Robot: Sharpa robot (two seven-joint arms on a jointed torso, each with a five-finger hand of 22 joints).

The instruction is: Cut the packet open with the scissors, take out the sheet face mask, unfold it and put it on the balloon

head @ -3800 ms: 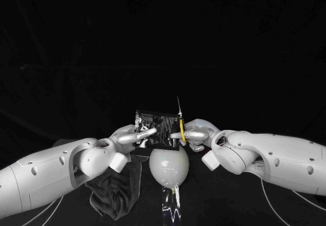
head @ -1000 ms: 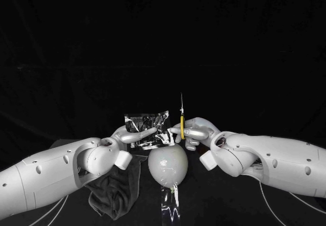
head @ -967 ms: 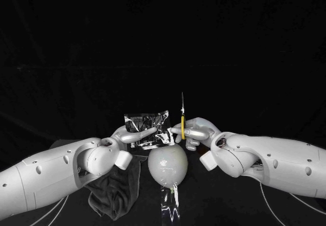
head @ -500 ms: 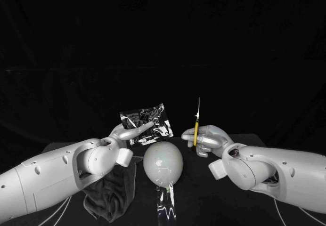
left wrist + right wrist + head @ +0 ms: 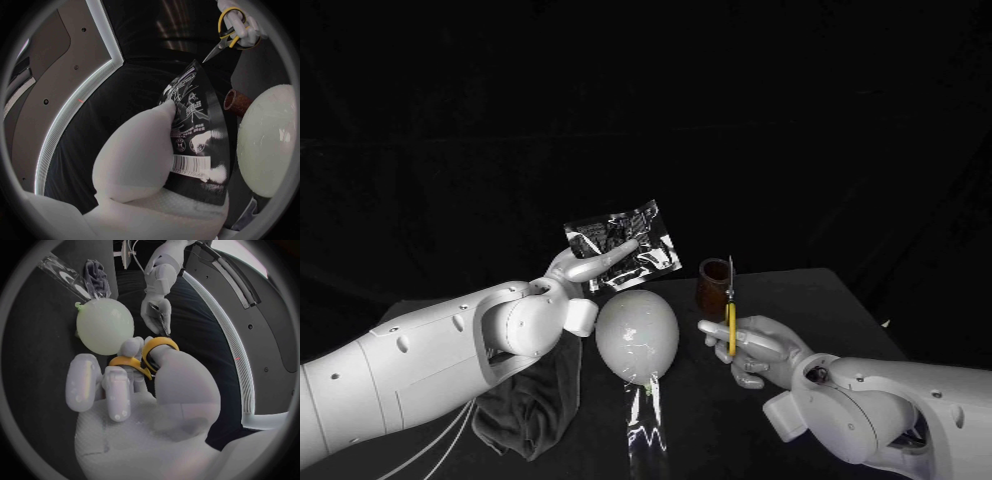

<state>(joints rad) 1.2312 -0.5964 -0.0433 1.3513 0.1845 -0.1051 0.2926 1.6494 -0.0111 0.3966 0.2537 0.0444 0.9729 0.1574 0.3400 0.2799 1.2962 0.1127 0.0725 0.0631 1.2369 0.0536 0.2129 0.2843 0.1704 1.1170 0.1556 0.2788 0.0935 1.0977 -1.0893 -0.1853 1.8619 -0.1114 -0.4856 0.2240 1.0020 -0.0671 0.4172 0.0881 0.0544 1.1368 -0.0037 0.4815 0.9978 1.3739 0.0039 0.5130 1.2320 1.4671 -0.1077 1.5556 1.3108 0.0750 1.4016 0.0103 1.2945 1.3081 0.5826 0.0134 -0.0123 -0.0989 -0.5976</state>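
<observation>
Head view: the left hand [image 5: 581, 268] is raised above the black table [image 5: 805, 300] and pinches a shiny black foil packet with white print [image 5: 625, 243] near its lower edge. Its fingers are clamped on the foil, so the packet stands tilted in the air, above the far end of the pale egg-shaped balloon [image 5: 636, 335]. The balloon lies on the table between the two arms, and a clear glossy strip [image 5: 646, 430] runs from its near end towards the robot. The right hand [image 5: 759, 350] sits lower, to the balloon's right, and grasps the yellow-handled steel scissors [image 5: 730, 310]. In the right wrist view its fingers pass through the yellow loops. The blades point straight up and look closed together, well apart from the packet. A short brown cylinder [image 5: 713, 285] stands on the table just behind the scissors, near the balloon. A crumpled dark grey cloth [image 5: 524, 410] lies on the table beneath the left arm, beside the balloon. In the left wrist view the printed side of the packet, with its barcode, faces the camera, and the scissor tips aim towards the packet's far corner without touching it
</observation>
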